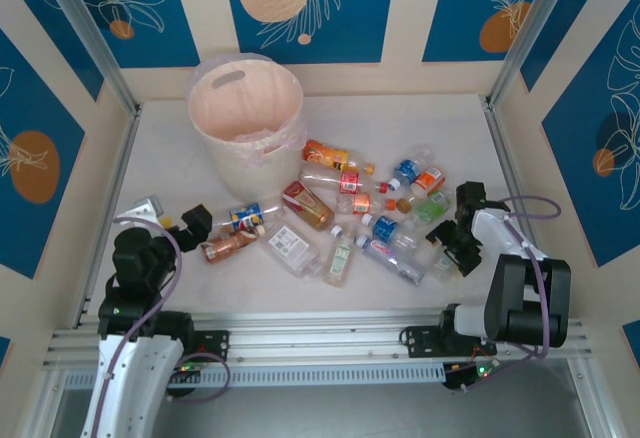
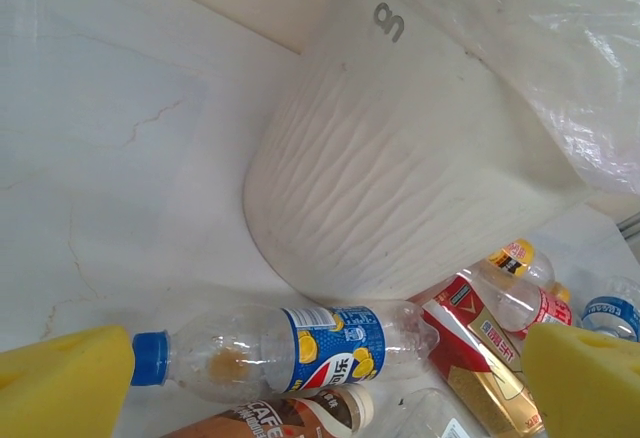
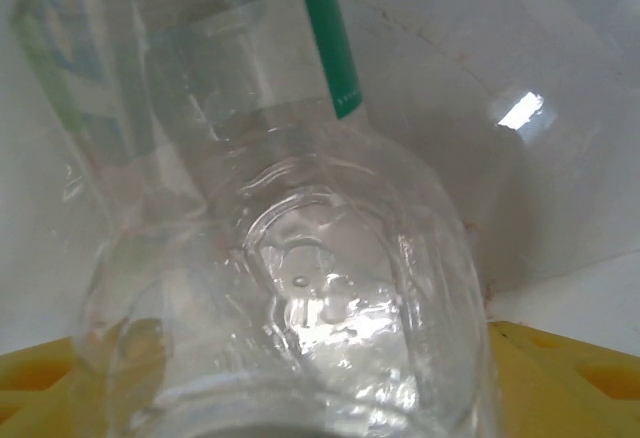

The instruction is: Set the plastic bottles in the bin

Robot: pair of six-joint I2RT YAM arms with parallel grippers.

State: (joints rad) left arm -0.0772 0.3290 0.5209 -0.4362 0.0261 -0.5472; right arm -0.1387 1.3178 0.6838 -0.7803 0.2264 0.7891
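The cream-pink bin (image 1: 245, 108) stands at the back left, its ribbed wall (image 2: 400, 188) close in the left wrist view. Several plastic bottles (image 1: 345, 213) lie scattered on the table in front of it. My left gripper (image 1: 190, 226) is open, its yellow pads (image 2: 60, 383) wide apart. A blue-labelled bottle (image 2: 290, 348) lies crosswise between them, with a brown-labelled bottle (image 2: 270, 418) just below it. My right gripper (image 1: 452, 243) sits at the right end of the pile. Its pads (image 3: 570, 378) are closing on either side of a clear green-labelled bottle (image 3: 290, 288).
A red-and-gold bottle (image 2: 480, 343) and others lie just right of the blue-labelled one, close to the bin's foot. Metal frame posts and patterned walls enclose the table (image 1: 170, 158). A rail (image 1: 320, 333) runs along the near edge.
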